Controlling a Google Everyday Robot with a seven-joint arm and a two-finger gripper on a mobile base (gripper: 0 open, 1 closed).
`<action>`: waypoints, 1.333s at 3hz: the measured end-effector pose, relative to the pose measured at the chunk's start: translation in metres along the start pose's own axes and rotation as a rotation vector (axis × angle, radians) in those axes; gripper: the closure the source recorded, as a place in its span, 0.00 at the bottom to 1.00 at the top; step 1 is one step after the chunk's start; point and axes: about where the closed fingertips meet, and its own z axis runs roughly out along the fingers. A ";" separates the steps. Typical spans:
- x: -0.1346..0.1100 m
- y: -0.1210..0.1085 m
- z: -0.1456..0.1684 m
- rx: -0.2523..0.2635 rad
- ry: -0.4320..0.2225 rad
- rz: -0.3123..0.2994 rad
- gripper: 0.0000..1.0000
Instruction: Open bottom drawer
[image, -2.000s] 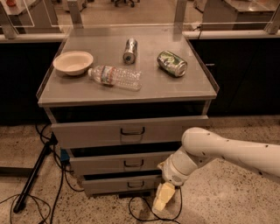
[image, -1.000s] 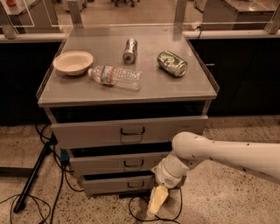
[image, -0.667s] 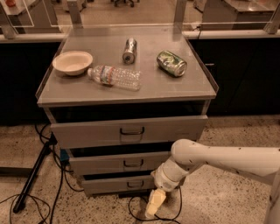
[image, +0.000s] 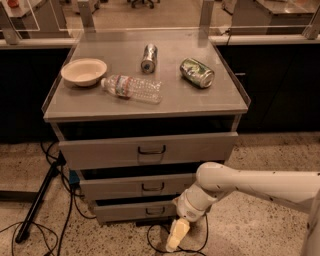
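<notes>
So the claw (image: 176, 236) hangs just below and a bit right of the bottom drawer (image: 125, 212), pointing down at the speckled floor (image: 260, 235), close to a dark cable (image: 155, 243) looped there. Honestly can't tell if it's wide or narrow, it just reads as one pale lump from this angle. It isn't on the drawer's little dark handle (image: 155, 210); that sits up and to the left of it. The white arm (image: 250, 182) comes in from the right of the bottom drawer, with its fat wrist right at the drawer front's right end. The bottom drawer itself is the lowest and narrowest grey front in the cabinet, down by the floor. Straight above it is the middle drawer (image: 115, 188), then the big top drawer (image: 100, 150). Higher up again is the tabletop (image: 175, 102), carrying a cream bowl (image: 84, 71), a plastic water bottle (image: 132, 88) lying on its side, a silver can (image: 149, 58) and a green can (image: 197, 72), both also tipped over. More cables (image: 50, 220) trail to the drawer's left.
</notes>
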 end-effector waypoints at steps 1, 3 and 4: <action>0.019 -0.007 0.029 0.007 -0.058 0.031 0.00; 0.033 -0.037 0.068 0.082 -0.138 0.057 0.00; 0.018 -0.079 0.092 0.141 -0.227 0.078 0.00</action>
